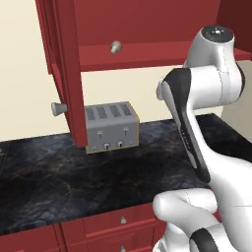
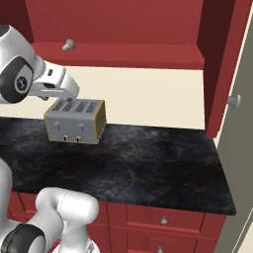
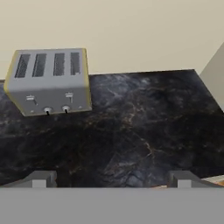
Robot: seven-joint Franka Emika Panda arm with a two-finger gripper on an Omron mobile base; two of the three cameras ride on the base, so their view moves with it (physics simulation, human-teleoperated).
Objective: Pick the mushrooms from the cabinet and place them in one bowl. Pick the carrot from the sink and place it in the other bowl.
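The gripper (image 3: 111, 181) is seen in the hand view, where its two fingertips (image 3: 41, 179) rise far apart at the bottom; the jaws stand wide open and nothing is held between them. Below them lies the dark marbled counter (image 3: 140, 127), with the toaster (image 3: 50, 81) on it at upper left, against the cream wall (image 3: 131, 30).

In the left base view the cabinet (image 1: 133, 29) is shown above the counter, its door (image 1: 66, 74) swung open toward the camera and edge-on, with a silver knob (image 1: 58, 108) on its left face. The toaster stands just behind the door's lower edge. On the cabinet shelf (image 1: 138, 56) a small mushroom (image 1: 116, 47) is seen, pale-stemmed and lying back from the front edge. The white arm (image 1: 197, 123) fills the right side and hides the far end of the shelf.

In the right base view the same mushroom is seen at the left end of the shelf, and the rest of the shelf, hidden in the other view, is shown bare. A second open door (image 2: 225, 64) with its knob (image 2: 233, 101) is shown at right. Red drawers (image 2: 163, 220) are seen under the counter in both base views.

A second mushroom cannot be made out.
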